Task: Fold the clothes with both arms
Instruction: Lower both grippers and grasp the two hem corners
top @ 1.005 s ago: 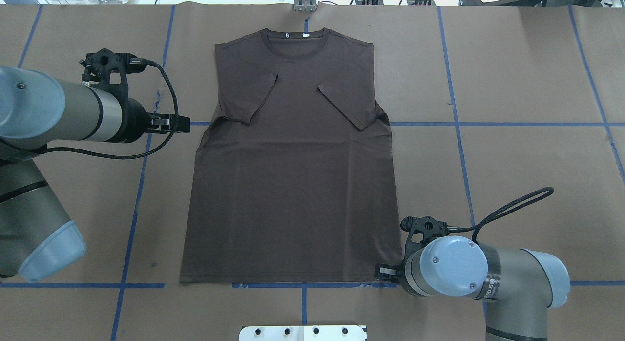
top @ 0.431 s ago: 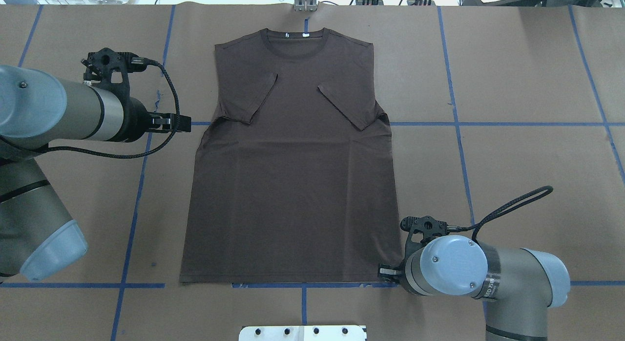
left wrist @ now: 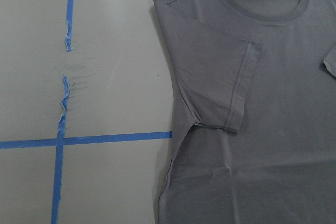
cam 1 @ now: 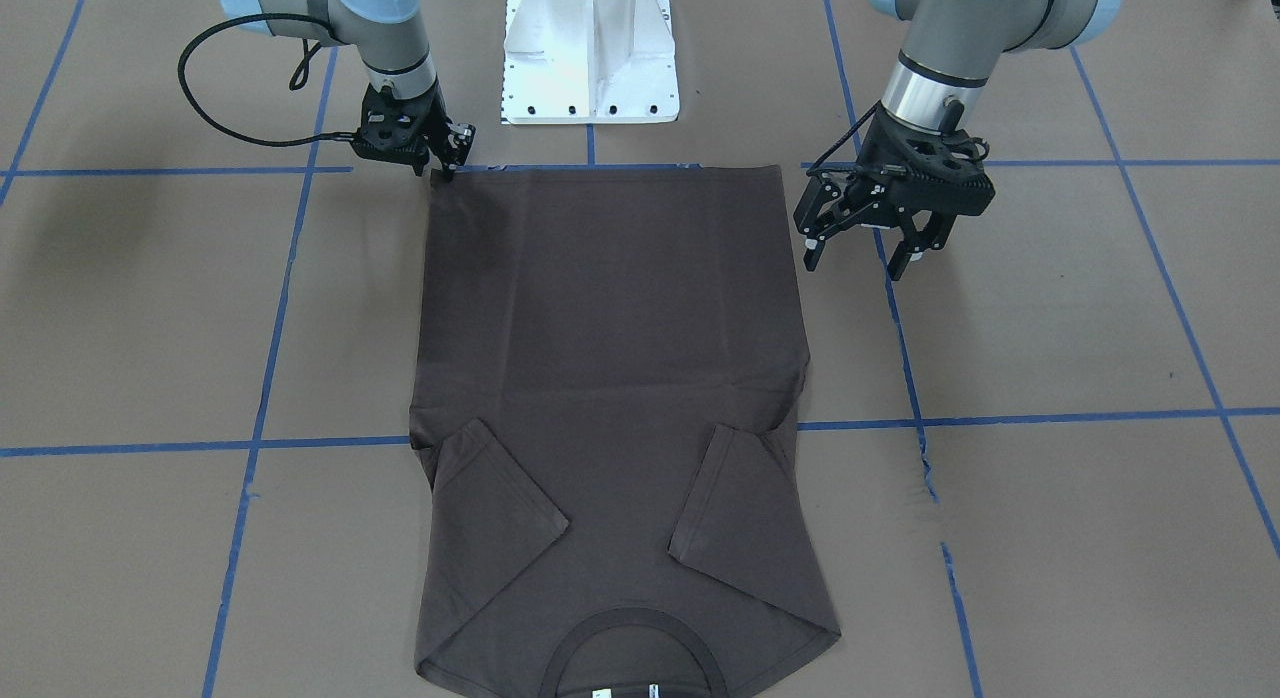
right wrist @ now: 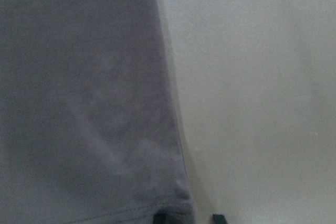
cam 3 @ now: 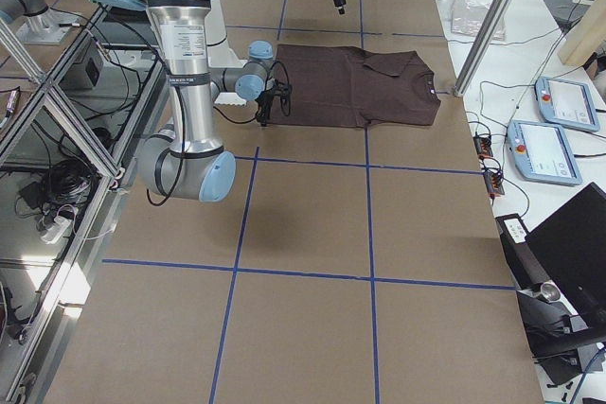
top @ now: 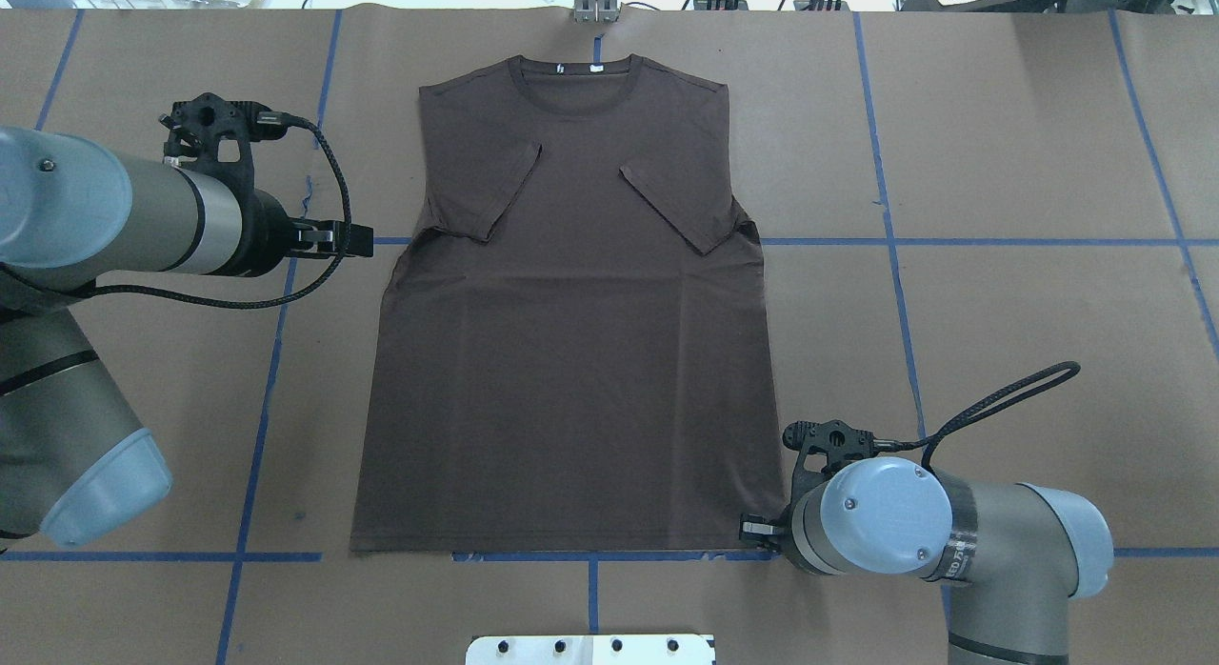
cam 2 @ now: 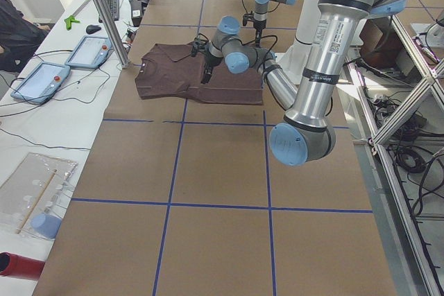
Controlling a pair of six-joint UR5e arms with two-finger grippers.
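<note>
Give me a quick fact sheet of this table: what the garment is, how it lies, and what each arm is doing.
Garment: one dark brown T-shirt
Lay: flat, both sleeves folded in over the chest, collar farthest from the robot
Surface: brown paper marked with blue tape lines
Left arm: jaws wide open, beside the shirt's side, not touching cloth
Right arm: jaws low at the hem corner, slightly apart, straddling the shirt's edge
Folding so far: sleeves only; body not yet folded
</note>
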